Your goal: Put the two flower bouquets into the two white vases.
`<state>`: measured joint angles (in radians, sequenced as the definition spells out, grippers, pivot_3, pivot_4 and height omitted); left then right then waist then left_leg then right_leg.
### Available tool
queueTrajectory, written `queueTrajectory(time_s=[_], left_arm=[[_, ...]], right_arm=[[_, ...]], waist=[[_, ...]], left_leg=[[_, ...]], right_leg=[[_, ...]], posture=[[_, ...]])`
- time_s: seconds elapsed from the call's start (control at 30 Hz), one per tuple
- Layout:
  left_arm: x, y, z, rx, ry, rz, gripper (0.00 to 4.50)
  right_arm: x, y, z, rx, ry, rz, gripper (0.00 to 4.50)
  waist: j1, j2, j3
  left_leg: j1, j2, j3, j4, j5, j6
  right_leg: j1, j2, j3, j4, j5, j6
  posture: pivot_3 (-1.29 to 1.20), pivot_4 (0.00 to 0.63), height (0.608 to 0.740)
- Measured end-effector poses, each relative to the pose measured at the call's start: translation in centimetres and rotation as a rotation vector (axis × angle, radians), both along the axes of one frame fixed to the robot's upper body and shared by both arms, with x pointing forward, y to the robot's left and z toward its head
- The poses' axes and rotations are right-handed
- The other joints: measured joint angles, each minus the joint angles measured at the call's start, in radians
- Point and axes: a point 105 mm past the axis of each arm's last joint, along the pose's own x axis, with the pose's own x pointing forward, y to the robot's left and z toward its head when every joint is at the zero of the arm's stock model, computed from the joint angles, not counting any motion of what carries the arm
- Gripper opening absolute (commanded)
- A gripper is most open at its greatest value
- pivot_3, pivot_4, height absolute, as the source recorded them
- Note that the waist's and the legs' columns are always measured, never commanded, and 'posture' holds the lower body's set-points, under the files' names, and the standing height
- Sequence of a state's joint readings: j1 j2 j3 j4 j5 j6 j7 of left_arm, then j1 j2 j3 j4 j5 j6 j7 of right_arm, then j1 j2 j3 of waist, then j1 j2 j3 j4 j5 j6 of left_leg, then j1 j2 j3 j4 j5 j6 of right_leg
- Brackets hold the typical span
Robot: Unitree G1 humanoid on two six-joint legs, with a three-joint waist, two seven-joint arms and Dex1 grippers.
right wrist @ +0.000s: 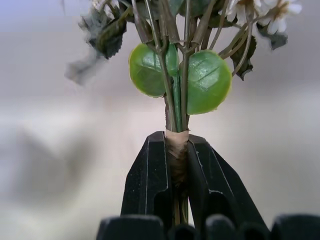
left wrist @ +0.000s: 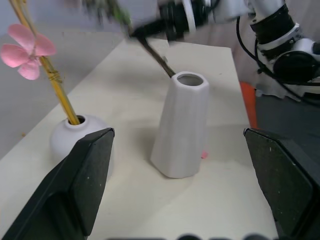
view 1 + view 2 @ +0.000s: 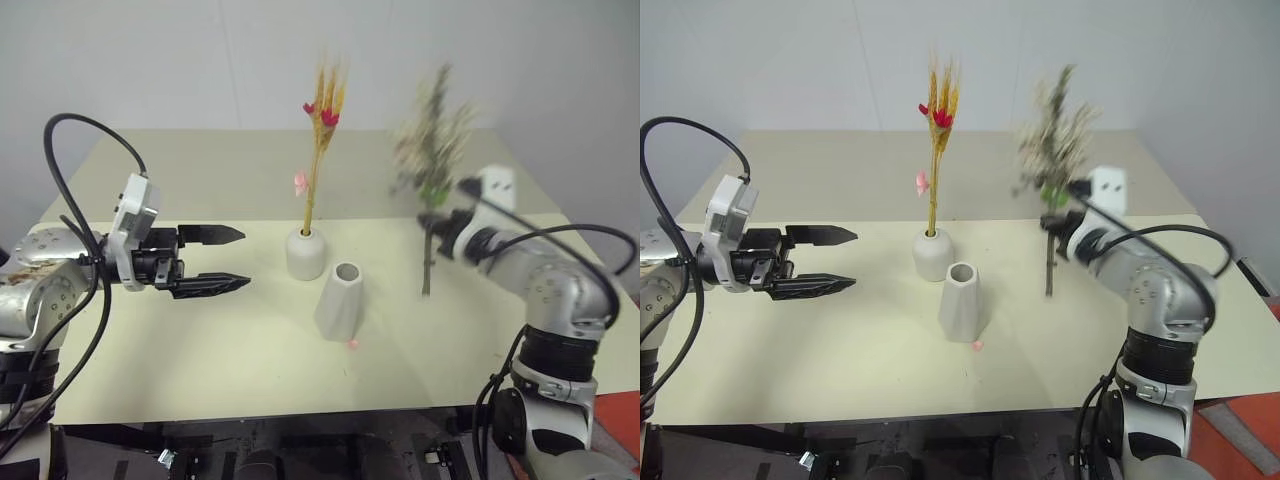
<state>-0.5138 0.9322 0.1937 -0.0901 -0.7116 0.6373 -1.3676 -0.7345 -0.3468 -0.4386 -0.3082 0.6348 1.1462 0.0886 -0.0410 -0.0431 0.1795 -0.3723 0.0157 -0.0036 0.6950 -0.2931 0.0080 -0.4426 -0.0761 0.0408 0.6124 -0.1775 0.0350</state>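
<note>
1. Now your right gripper (image 1: 177,165) clamps the bushy bunch (image 3: 432,140) above the table's right half; left gripper (image 3: 225,260) gapes empty.
2. Stems could knock the mid-table cone vase (image 3: 340,298) over.

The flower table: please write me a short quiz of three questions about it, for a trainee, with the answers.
1. True or false: the wheat-stalk bouquet already stands in the round vase.
2. What does the right end effector hold? A) the tall vase B) the bushy bouquet C) nothing
3. Fill in: the tall tapered vase is ____ inside, and the left end effector has ____ fingers.

Key
1. True. Its stalks go down into the narrow neck.
2. B. The black fingers are shut on the wrapped stems of the bushy bouquet, which is lifted above the table.
3. Empty; open.
</note>
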Motion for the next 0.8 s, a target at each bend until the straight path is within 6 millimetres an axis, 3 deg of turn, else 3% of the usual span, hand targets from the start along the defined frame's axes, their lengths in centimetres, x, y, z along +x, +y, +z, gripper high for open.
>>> queueTrajectory(time_s=[0.13, 0.3, 0.4, 0.5, 0.8], left_arm=[[0.3, 0.9, -0.4, -0.001, 0.039, 0.003, 4.50], [1.0, 0.6, -0.4, 0.022, 0.046, -0.023, 4.50], [1.0, 0.5, -0.8, 0.037, 0.066, -0.048, 4.50], [1.1, 0.6, -1.0, 0.045, 0.073, -0.056, 4.50], [1.1, 0.6, -0.7, 0.056, 0.064, -0.071, 4.50]], right_arm=[[-2.3, 0.3, 3.8, 0.103, -0.206, 0.070, 0.23], [-6.4, 4.8, 7.1, 0.094, -0.419, 0.333, 0.23], [-7.9, 7.6, 7.0, -0.007, -0.469, 0.443, 0.23], [-8.2, 9.4, 5.8, -0.030, -0.456, 0.507, 0.23], [-8.5, 10.9, 6.1, -0.012, -0.500, 0.552, 0.23]], waist=[[-0.004, 0.000, 0.000], [-0.004, 0.001, 0.000], [-0.005, 0.001, 0.000], [-0.003, 0.001, 0.000], [-0.002, 0.001, 0.000]], left_leg=[[0.001, 0.000, 0.000, 0.000, 0.000, 0.000], [0.003, 0.000, 0.000, 0.000, 0.000, 0.000], [0.003, 0.000, 0.000, 0.000, 0.000, 0.000], [0.003, 0.000, 0.000, 0.001, 0.000, 0.000], [0.002, 0.000, 0.000, 0.001, 0.000, 0.000]], right_leg=[[0.000, 0.000, 0.000, 0.000, 0.000, 0.000], [0.000, 0.000, 0.001, 0.000, 0.000, 0.000], [0.001, 0.000, 0.001, 0.000, 0.000, 0.000], [0.001, 0.000, 0.001, 0.000, 0.000, 0.000], [0.001, 0.000, 0.001, 0.000, 0.000, 0.000]], posture=[[0.00, 0.150, 0.740], [0.00, 0.150, 0.740], [0.00, 0.150, 0.740], [0.00, 0.150, 0.740], [0.00, 0.150, 0.740]])
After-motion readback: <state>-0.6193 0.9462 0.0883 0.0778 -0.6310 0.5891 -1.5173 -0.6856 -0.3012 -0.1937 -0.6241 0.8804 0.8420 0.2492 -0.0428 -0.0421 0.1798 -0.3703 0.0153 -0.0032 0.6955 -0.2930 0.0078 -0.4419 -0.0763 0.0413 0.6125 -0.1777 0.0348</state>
